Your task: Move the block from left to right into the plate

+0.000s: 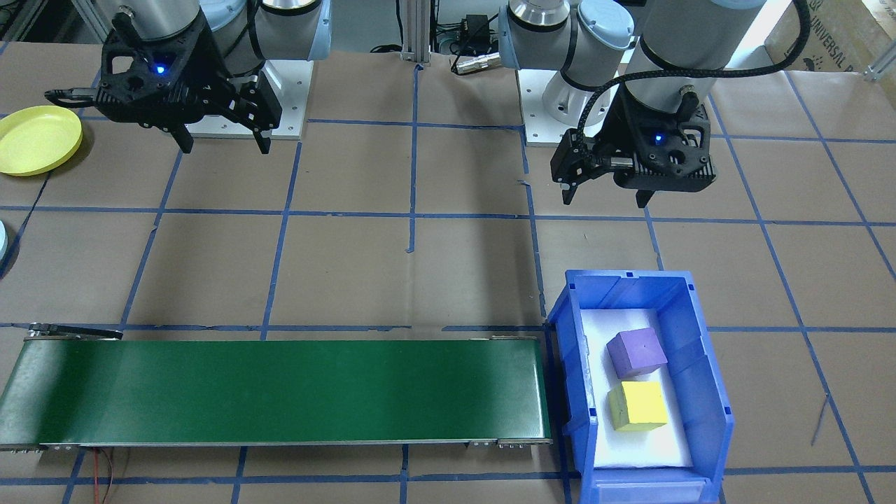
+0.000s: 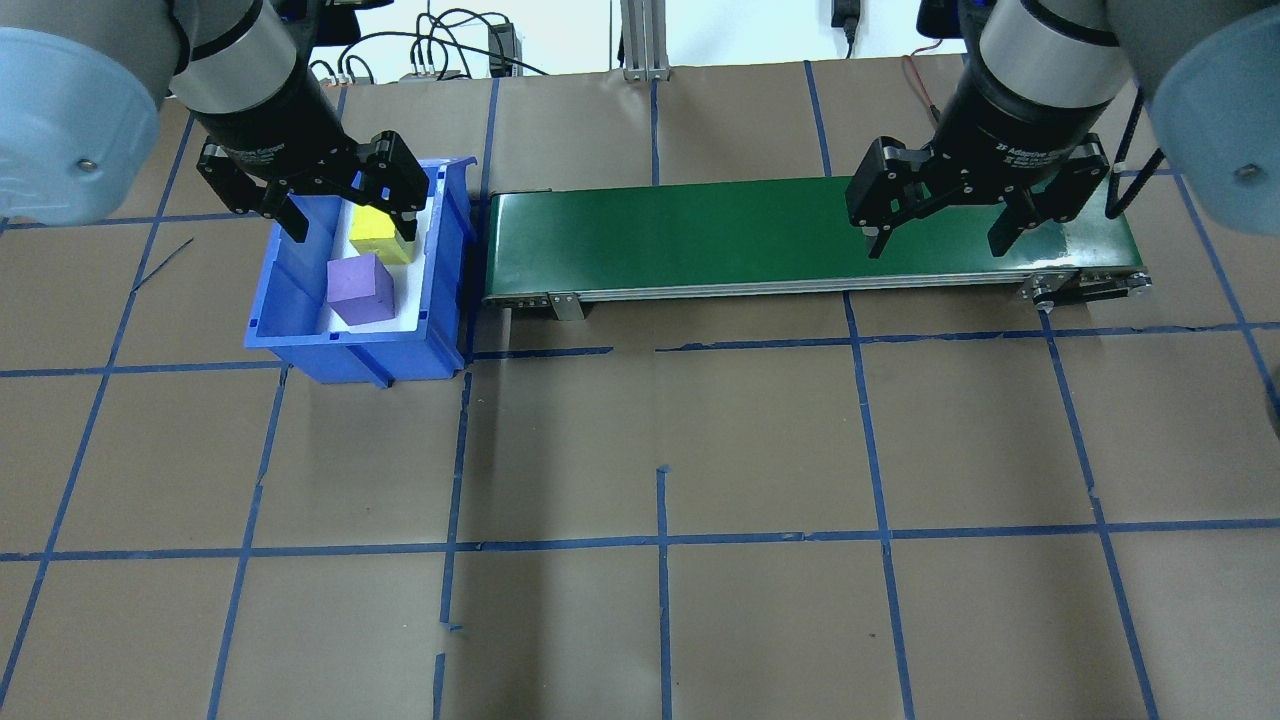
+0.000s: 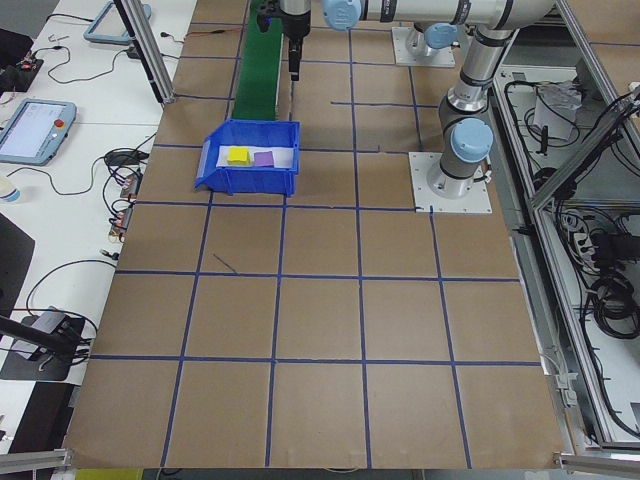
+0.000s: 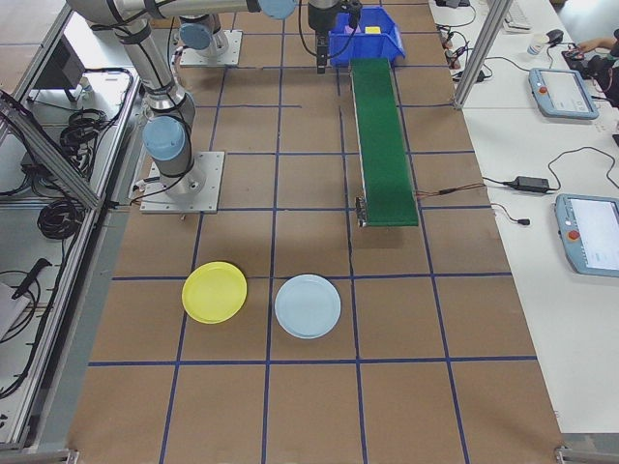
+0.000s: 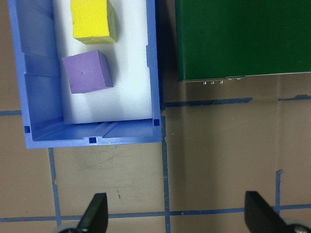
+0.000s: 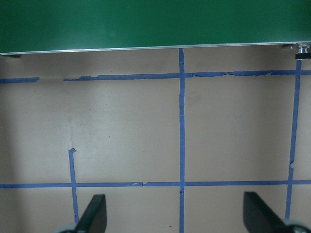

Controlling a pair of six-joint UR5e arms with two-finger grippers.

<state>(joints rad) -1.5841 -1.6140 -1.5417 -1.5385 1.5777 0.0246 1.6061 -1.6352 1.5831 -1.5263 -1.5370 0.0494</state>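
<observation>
Two blocks lie in a blue bin (image 1: pixel 708 378): a purple block (image 1: pixel 635 352) and a yellow block (image 1: pixel 637 405). The left wrist view looks down on the purple block (image 5: pixel 86 72) and the yellow block (image 5: pixel 92 22). My left gripper (image 1: pixel 605 199) hangs open and empty above the table on the robot side of the bin. My right gripper (image 1: pixel 227 148) is open and empty, high over bare table near the belt's far end. A yellow plate (image 4: pixel 215 292) and a light blue plate (image 4: pixel 308 305) lie on the table beyond that end.
A long green conveyor belt (image 1: pixel 280 392) runs from beside the bin toward the plates' side. Blue tape lines grid the brown table. In the right wrist view only the belt edge (image 6: pixel 146 24) and taped table show.
</observation>
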